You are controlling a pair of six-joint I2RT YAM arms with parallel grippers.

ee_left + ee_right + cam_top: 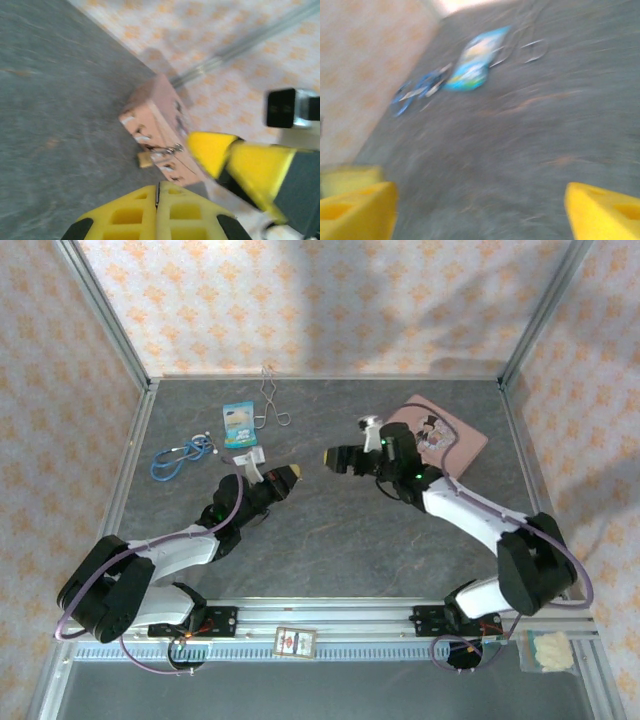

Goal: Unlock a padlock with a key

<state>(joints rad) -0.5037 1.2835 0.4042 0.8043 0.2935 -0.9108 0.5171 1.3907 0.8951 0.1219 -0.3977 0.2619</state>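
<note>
Brass padlock (145,159) hangs mid-frame, from the clasp of the pink tin (155,107). Left end effector (157,192) clenched; right end effector (480,210) released. We judge: pin the lock body first.

The counter (330,530) reads to me as matt grey, faintly mottled like stone. My left fingers (125,217) look like matt yellow moulded plastic. The padlock (145,159) is brass-coloured metal with a shiny silver shackle. The pink tin (155,112) looks dull, the blue packet (239,424) glossy, and the tongs (271,400) are bare silver wire.
</note>
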